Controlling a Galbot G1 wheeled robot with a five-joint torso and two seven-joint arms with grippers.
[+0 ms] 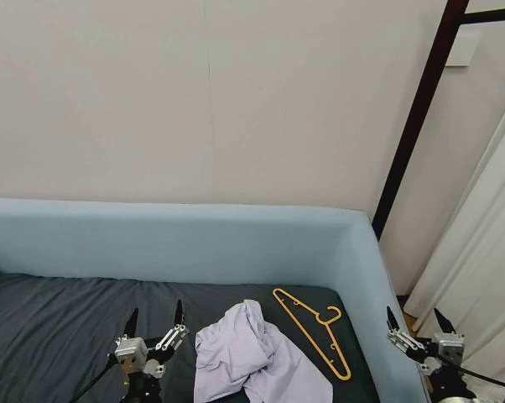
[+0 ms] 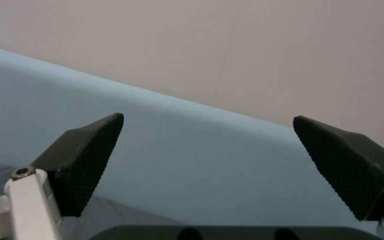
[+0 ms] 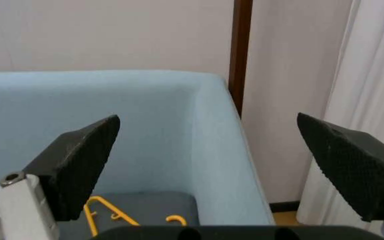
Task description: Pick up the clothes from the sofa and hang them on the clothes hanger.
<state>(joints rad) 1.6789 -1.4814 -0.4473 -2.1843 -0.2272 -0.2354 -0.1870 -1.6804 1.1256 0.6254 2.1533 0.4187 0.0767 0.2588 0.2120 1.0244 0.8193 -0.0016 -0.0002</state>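
Sofa (image 1: 194,243) holds lilac garment (image 1: 252,357) beside orange hanger (image 1: 309,333); left pincer (image 1: 157,309), right pincer (image 1: 413,312) spread wide, empty.

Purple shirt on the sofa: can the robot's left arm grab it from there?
Probably yes. The open left tool hovers just beside the crumpled lilac cloth garment, with only bare dark grey sofa seat between them.

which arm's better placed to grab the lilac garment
Probably left: left claw, open, hovers over the dark seat beside the crumpled lilac garment; the right claw sits beyond the pale blue sofa arm.
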